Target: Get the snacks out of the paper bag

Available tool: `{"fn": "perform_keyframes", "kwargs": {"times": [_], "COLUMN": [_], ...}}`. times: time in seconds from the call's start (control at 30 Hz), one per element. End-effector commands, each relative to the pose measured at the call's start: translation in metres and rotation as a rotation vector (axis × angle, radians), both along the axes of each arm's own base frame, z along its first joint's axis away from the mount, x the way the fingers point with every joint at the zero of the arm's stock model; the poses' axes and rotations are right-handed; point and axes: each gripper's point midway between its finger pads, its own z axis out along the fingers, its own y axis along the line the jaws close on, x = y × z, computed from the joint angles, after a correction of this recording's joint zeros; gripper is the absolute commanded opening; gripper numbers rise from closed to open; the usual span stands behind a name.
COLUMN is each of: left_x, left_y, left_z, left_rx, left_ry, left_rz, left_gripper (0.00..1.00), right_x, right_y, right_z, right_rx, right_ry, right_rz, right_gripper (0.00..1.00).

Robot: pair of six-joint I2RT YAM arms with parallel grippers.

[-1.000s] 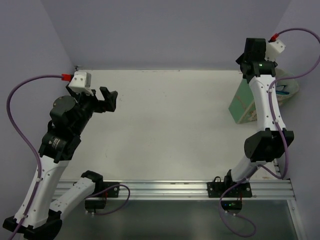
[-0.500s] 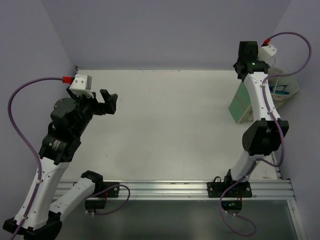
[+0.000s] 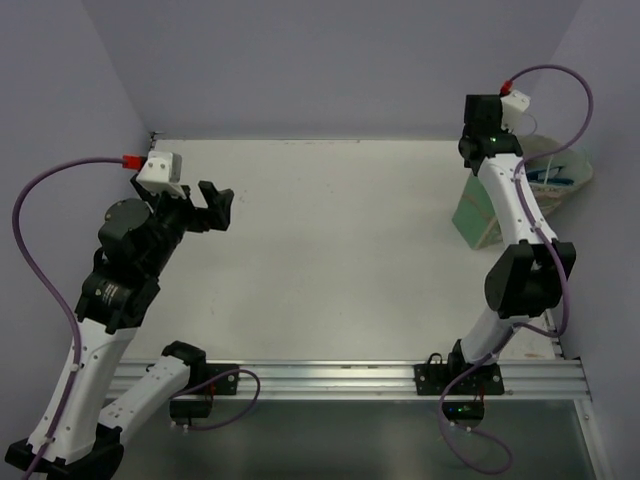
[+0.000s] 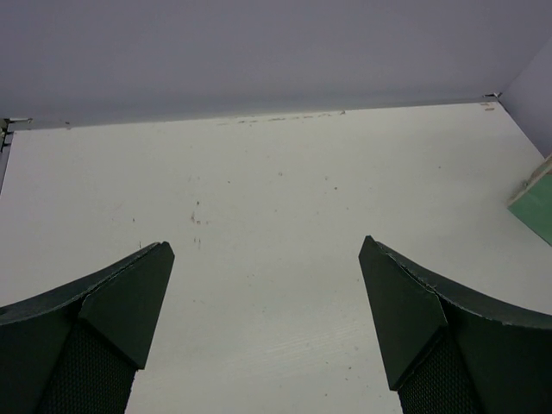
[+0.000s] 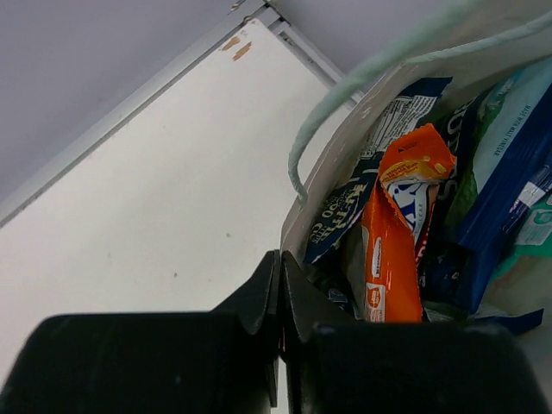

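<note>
One paper bag (image 3: 478, 214), right edge of overhead view; inside, one orange packet (image 5: 392, 259), two dark blue packets (image 5: 509, 194), one teal packet (image 5: 536, 228). Left fingers (image 4: 116, 323) spread over counter (image 4: 276, 198); right fingers (image 5: 254, 302) pressed together at bag rim.

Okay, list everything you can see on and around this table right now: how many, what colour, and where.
table: one, white, under both arms
paper bag: one, pale mint green, far right of the table, mouth open
string handle: one seen, pale, at the bag's mouth
orange packet: one, orange-red, inside the bag
dark blue packets: at least two, inside the bag
teal-white packet: one, inside the bag, partly hidden
left gripper: one, black, open, above the table's left side
right gripper: one, black, shut at the bag's rim; whether it pinches paper is unclear
</note>
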Motion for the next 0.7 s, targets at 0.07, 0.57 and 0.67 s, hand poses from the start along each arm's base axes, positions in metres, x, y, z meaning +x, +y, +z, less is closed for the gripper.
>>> {"fn": "perform_keyframes", "kwargs": {"times": [0.07,0.57,0.67], "left_x": [0.003,0.020,0.024], "left_y": [-0.005,-0.008,-0.012], "left_z": [0.011,0.021,0.019], "left_rx": [0.022,0.044,0.037], "left_ry": [-0.019,-0.012,-0.002], "left_rz": [-0.024,-0.016,-0.024], "left_gripper": [1.00,1.00,1.00], "right_x": [-0.034,-0.206,-0.215], "right_y": [0.080,0.221,0.222], "right_z": [0.037,-0.010,0.002], "right_rx": [-0.037,0.084,0.090], "right_ry": [-0.024,0.191,0.178], "right_rz": [0.378,1.090,1.119], "right_gripper": [0.00,0.02,0.35]}}
